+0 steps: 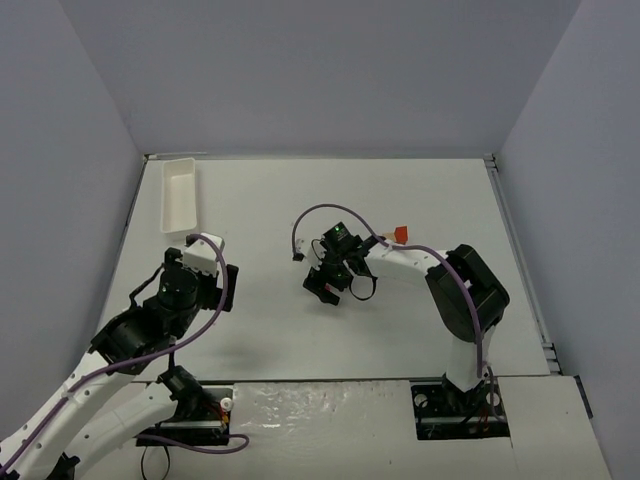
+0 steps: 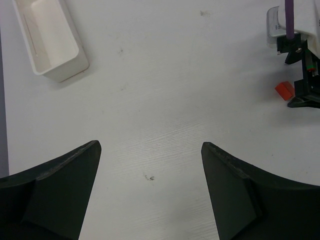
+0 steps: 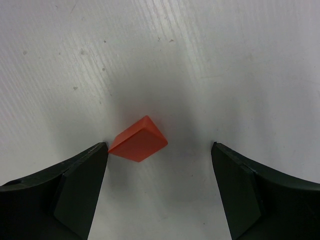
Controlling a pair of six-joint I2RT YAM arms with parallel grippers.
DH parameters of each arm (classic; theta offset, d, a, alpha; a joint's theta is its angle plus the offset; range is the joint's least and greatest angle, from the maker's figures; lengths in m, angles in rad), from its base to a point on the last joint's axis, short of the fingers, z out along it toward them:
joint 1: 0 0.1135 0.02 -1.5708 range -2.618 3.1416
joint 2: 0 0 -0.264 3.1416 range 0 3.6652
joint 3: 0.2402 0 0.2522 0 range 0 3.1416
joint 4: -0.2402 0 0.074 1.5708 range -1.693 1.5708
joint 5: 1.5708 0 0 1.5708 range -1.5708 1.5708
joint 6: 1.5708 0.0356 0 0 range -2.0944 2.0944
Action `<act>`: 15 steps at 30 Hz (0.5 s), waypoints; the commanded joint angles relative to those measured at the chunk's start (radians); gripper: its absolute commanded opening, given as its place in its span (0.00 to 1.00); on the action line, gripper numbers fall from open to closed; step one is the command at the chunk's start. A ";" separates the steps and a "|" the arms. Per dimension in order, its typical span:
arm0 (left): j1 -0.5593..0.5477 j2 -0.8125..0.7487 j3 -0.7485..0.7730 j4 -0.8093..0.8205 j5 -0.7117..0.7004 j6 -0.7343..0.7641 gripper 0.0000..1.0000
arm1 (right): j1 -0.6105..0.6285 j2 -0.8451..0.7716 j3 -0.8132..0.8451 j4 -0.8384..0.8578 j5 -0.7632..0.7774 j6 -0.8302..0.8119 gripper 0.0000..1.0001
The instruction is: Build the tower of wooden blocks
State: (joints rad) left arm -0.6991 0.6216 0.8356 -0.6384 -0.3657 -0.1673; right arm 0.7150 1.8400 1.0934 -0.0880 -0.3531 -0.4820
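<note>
Claw check from us: the right claw (image 3: 159, 149) is spread wide and grips nothing. It sits low over the surface (image 3: 240, 60) with one red block (image 3: 138, 140) lying loose between its fingers. The block is off-centre and turned corner-on. One corner is right at the tip of one finger (image 3: 80, 185), and we can't tell whether it touches or is just short. The other finger stands well apart from it. The left claw (image 2: 151, 147) is also wide and holds nothing, with only bare surface between its fingers. It is well apart from the block, and the white tray (image 2: 67, 62) lies off toward the far left corner. In the top view we see a small red and tan bit (image 1: 399, 234) on the surface just beside the right arm, too small for us to tell whether it is stacked.
</note>
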 commanded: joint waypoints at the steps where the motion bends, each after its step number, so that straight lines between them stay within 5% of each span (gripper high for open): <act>1: 0.009 0.016 0.006 0.057 0.010 0.008 0.79 | 0.032 0.001 0.039 0.033 0.055 0.002 0.80; 10: 0.010 0.021 0.008 0.057 0.015 0.008 0.79 | 0.037 0.008 0.022 0.061 0.074 0.023 0.70; 15: 0.015 0.025 0.009 0.057 0.019 0.008 0.79 | 0.032 0.000 -0.004 0.075 0.091 0.048 0.49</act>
State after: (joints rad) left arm -0.6975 0.6305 0.8356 -0.6384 -0.3545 -0.1673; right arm 0.7485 1.8465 1.1002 -0.0468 -0.2994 -0.4623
